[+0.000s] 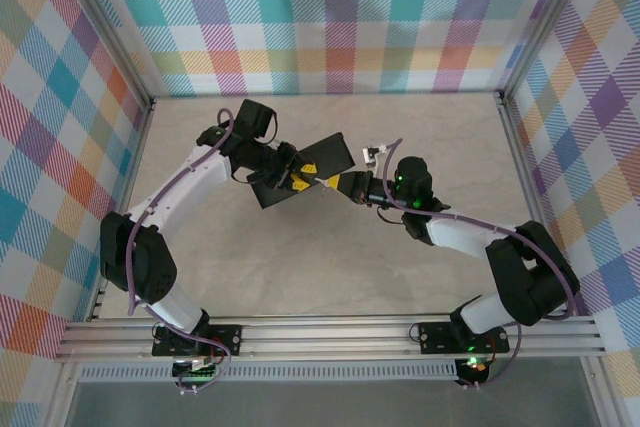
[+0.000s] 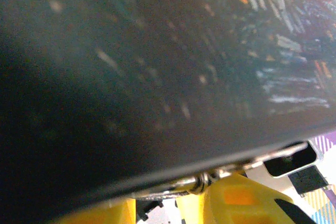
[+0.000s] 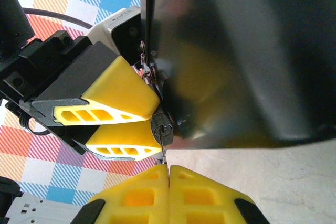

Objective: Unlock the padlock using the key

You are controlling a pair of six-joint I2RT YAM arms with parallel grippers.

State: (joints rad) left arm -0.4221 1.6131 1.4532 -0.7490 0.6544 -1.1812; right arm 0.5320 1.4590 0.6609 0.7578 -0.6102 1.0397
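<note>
From above, the tin (image 1: 325, 154) is seen at the middle of the counter (image 1: 300, 267); at the left wrist, its dark side is shown close up; at the right wrist, the padlock (image 3: 160, 125) is pinched by the left fingers (image 3: 115, 95) and the key (image 3: 164, 149), set in it, by the right fingers (image 3: 199, 195).

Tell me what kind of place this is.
Probably a robot test cell: plaid wall panels box in a pale tabletop, with a left arm and a right arm bolted to an aluminium rail.
</note>
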